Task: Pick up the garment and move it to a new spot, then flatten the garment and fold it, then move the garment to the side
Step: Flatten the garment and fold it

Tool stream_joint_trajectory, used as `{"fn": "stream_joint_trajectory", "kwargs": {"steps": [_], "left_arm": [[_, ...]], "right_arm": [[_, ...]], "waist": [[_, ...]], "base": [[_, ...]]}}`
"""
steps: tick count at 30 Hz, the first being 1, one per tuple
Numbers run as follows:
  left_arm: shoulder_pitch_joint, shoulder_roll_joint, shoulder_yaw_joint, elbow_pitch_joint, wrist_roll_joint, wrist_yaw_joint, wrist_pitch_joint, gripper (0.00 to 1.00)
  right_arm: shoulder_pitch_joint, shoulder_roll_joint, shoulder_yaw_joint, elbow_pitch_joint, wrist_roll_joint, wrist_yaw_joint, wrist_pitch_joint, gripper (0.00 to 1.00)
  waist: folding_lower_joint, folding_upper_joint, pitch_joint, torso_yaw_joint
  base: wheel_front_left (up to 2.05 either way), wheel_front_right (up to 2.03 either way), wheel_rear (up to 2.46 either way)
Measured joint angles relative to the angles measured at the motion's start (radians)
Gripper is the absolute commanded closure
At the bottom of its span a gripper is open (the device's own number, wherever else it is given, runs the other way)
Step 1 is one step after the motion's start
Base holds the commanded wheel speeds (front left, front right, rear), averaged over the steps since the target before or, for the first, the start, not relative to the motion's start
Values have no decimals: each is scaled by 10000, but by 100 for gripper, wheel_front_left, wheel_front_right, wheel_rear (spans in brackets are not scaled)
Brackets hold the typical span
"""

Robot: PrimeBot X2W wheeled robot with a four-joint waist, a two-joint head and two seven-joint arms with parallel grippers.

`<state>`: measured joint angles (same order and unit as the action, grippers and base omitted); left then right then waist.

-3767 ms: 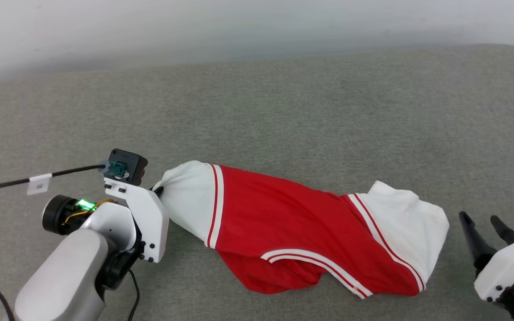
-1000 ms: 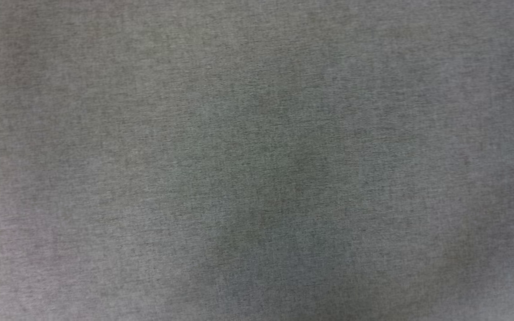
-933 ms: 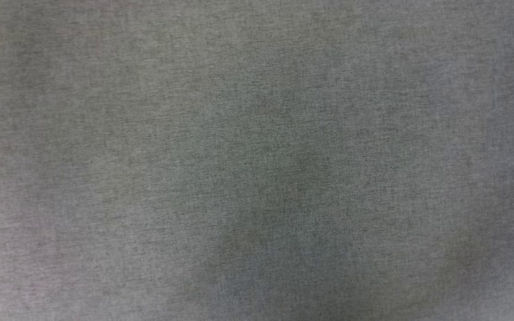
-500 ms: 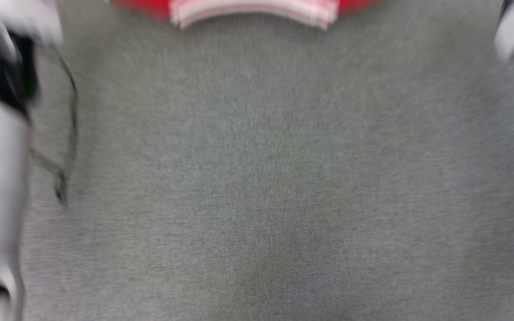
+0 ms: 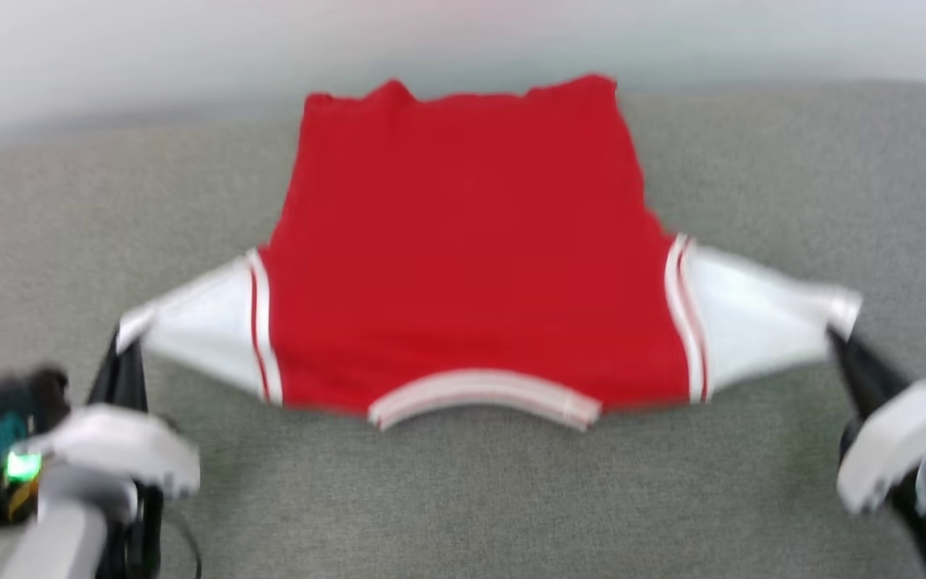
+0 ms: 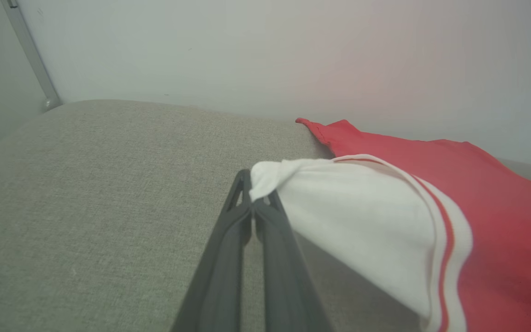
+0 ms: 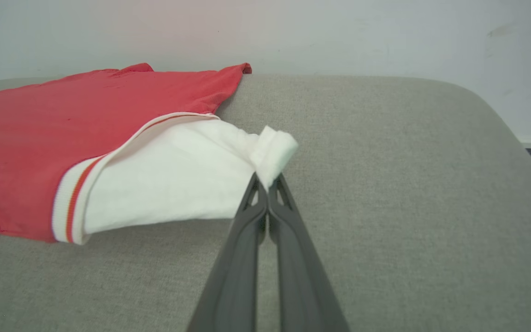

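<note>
The garment (image 5: pixel 463 241) lies spread across the middle of the padded surface (image 5: pixel 463 498). Its hem is at the far edge, by the wall (image 5: pixel 109 48), and its neckline (image 5: pixel 483 398) faces the near edge. The left sleeve (image 5: pixel 198 322) reaches toward the left edge, its end pinched in the left gripper (image 5: pixel 121 344). The right sleeve (image 5: pixel 760 322) reaches toward the right edge, its end pinched in the right gripper (image 5: pixel 833 336). Both sleeve ends hang well above the surface, with the garment's body between the two grippers.

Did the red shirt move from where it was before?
Yes. The shirt has gone farther away: its far hem now reaches the cushion's back edge by the wall, and it lies spread out, not bunched.
</note>
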<state>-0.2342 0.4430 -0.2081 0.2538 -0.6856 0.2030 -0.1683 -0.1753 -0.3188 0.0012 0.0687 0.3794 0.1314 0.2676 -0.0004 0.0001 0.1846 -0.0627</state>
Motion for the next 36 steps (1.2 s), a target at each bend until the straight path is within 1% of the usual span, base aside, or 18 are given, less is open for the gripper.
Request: {"fn": "stream_joint_trajectory", "kwargs": {"steps": [2,4,8,11,16,17,18,19,21,24,28,31,33,36], "left_arm": [[1023,113,73,-688,-104,393,272,100],[2015,186,115,-1340,-150,759,516,100],[3778,165,105,-2303,-366,1381,966,100],[4614,23,-33,-2604,-491,1586,1137,100],[5260,-71,-293,-2836,-447,1716,1198,100],[5312,-98,-355,-2911,-403,1747,1177,100],[5316,-123,-389,-2984,-403,1741,1168,100],[5311,-128,-420,-3037,-399,1737,1168,100],[5233,-125,-445,-3147,-384,1691,1162,100],[4823,-100,-506,-3277,-280,1576,1126,100],[4229,-150,-602,-3444,-138,1480,1028,100],[3732,-286,-713,-3530,-109,1363,897,100],[3412,-428,-853,-3599,10,1262,817,100],[2784,-631,-1135,-3735,199,1078,669,100]], "right_arm": [[950,435,-330,-399,-163,0,313,100],[1759,732,-550,-755,-384,0,573,100],[3070,1344,-897,-1187,-474,-2,1024,100],[3790,1624,-965,-1256,-548,-2,1296,100],[4493,1885,-851,-1083,-481,-2,1779,100],[4514,1902,-811,-1049,-456,-4,1818,85],[4499,1904,-792,-1066,-453,-4,1799,53],[4446,1902,-769,-1106,-439,-4,1772,0],[4186,1877,-744,-1244,-403,-4,1616,0],[3254,1778,-966,-1338,-347,-4,1298,0],[1766,1565,-1484,-817,-445,-6,1022,0],[35,1413,-1847,75,-345,-6,1041,0],[-1105,1235,-2069,940,63,-6,1430,0],[-2802,746,-2268,2192,71,-10,2192,0]], "waist": [[0,0,-287,7],[0,0,-521,-9],[0,0,-891,-64],[-1,0,-1079,-69],[0,0,-1188,33],[0,0,-1186,66],[1,0,-1185,105],[1,0,-1185,144],[1,0,-1165,214],[4,0,-1027,348],[4,0,-684,604],[4,0,-278,813],[4,0,9,987],[5,0,520,1296]], "base": [[0,0,0],[0,0,0],[0,0,0],[0,0,0],[0,0,0],[0,0,0],[0,0,0],[0,0,0],[0,0,0],[0,0,0],[0,0,0],[0,0,0],[0,0,0],[0,0,0]]}}
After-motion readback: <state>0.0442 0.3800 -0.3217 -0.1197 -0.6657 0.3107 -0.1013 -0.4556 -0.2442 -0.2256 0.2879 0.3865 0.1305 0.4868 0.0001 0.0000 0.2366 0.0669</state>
